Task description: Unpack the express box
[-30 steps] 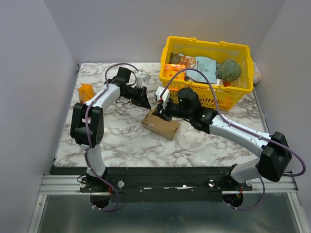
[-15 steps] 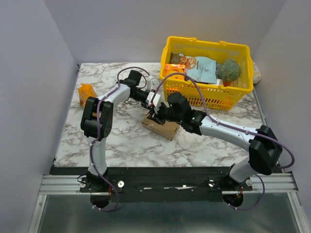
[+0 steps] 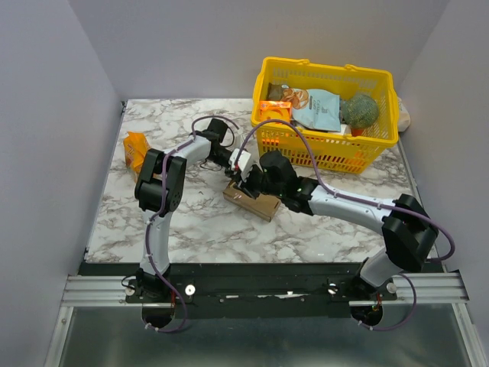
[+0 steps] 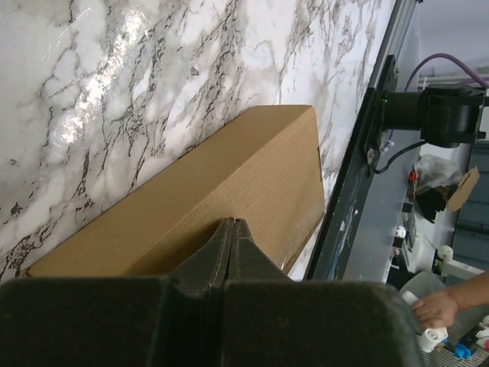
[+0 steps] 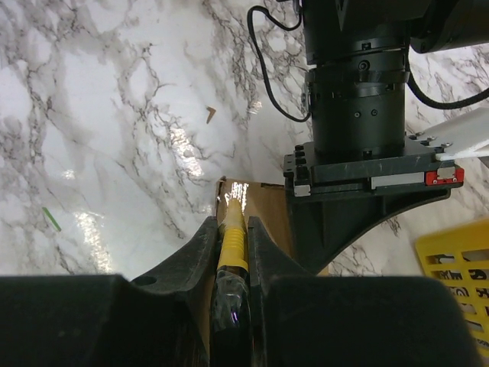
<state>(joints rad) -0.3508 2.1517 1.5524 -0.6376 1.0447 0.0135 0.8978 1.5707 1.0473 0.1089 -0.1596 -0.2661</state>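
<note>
The express box (image 3: 252, 200) lies flat near the middle of the marble table (image 3: 191, 222), where the left gripper (image 4: 231, 229), jaws together, seems to pin its top while the right gripper (image 5: 231, 222), clamped on a slim yellow tool (image 5: 231, 252), aims at its end, probably to slit the seal.

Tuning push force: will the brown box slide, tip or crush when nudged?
Probably slides: express box lies flat and low on glossy marble table. Tipping unlikely. Plain cardboard, likely light, may dent under the shut left gripper.
</note>
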